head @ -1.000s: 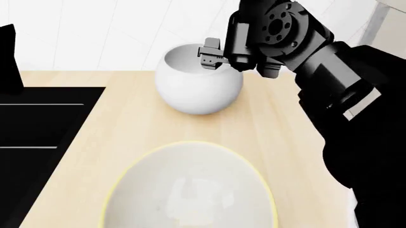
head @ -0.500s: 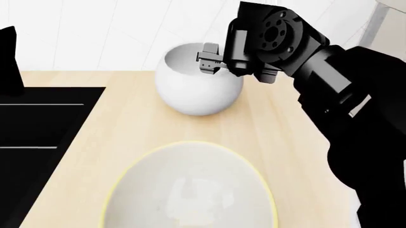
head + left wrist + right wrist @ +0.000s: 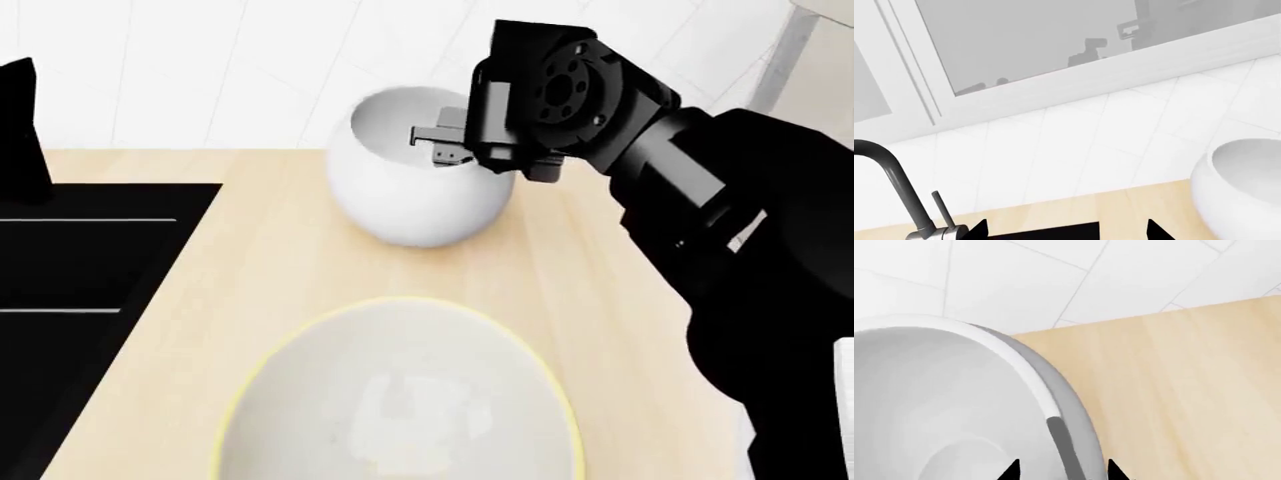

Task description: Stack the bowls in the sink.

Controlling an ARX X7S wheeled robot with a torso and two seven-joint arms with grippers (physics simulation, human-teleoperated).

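Note:
The deep white bowl (image 3: 416, 195) stands on the wooden counter (image 3: 587, 290), right of the sink (image 3: 80, 270). My right gripper (image 3: 441, 140) is shut on its rim at the right side. In the right wrist view one fingertip is inside the deep white bowl (image 3: 941, 405) and the other outside its wall, with the right gripper (image 3: 1062, 471) astride the rim. The wide cream bowl (image 3: 400, 400) with the yellowish rim sits nearer, at the counter's front. My left gripper (image 3: 1066, 231) is open above the sink's back edge (image 3: 1047, 235), holding nothing.
A steel faucet (image 3: 904, 192) rises beside the sink. A white tiled wall (image 3: 227, 70) and a window (image 3: 1054, 40) stand behind the counter. A dark part of my left arm (image 3: 16, 120) shows at the head view's left edge.
My right gripper has slid left and lower onto the deep bowl's rim and narrowed around it. The bowl has shifted slightly. The cream bowl has not moved.

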